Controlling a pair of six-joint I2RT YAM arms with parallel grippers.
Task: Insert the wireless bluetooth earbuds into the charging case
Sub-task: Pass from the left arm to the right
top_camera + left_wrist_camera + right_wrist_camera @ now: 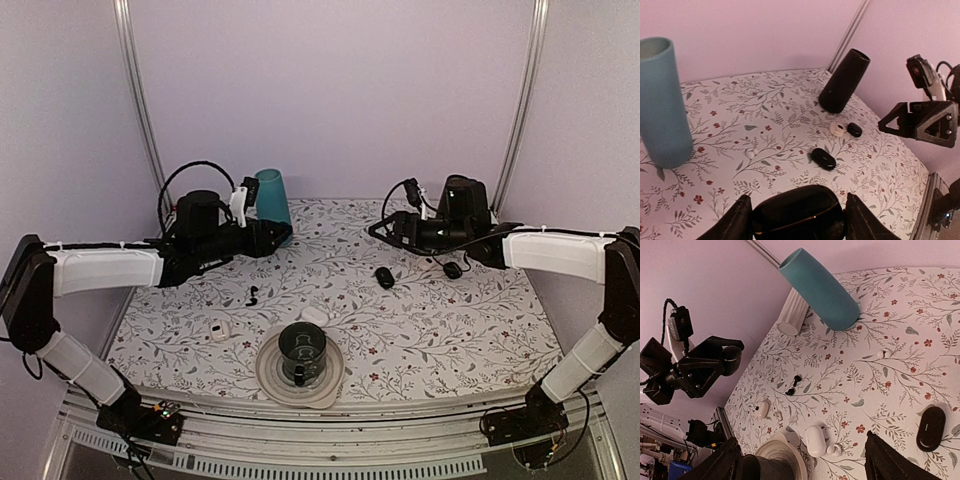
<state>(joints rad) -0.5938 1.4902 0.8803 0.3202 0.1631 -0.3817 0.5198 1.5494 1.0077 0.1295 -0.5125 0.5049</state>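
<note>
Earbuds (252, 296) are being found on the bench (450, 330), in its left-centre part, between the left arm and the plate (270, 378), well apart from both grippers. They are being seen as two tiny glossy black pieces lying just beside each other. In the top view the pair is being strung roughly from the near edge toward the far wall, and in the right wrist view it is being shown on a slant. Which way each stem is pointing is too small to be told.

A black oval case (800, 222) is being gripped by the left gripper (796, 212), pressed from both sides by its fingers at a middling width. Its long axis is being laid across the gripper, from finger to finger and roughly level, with a seam line running the same way. It is being judged to be the charging case, held up beside the teal cup (662, 100) so that it is steadied for the other arm. The lid is being read as closed, so opening it is probably being called for first.

The right gripper (801, 450) is being held wide and empty above the middle of the bench, with a white case (315, 316) beside the plate, probably readied for picking up the earbuds. A similar black pod (384, 277) is being passed over on the bench near the right arm.
</note>
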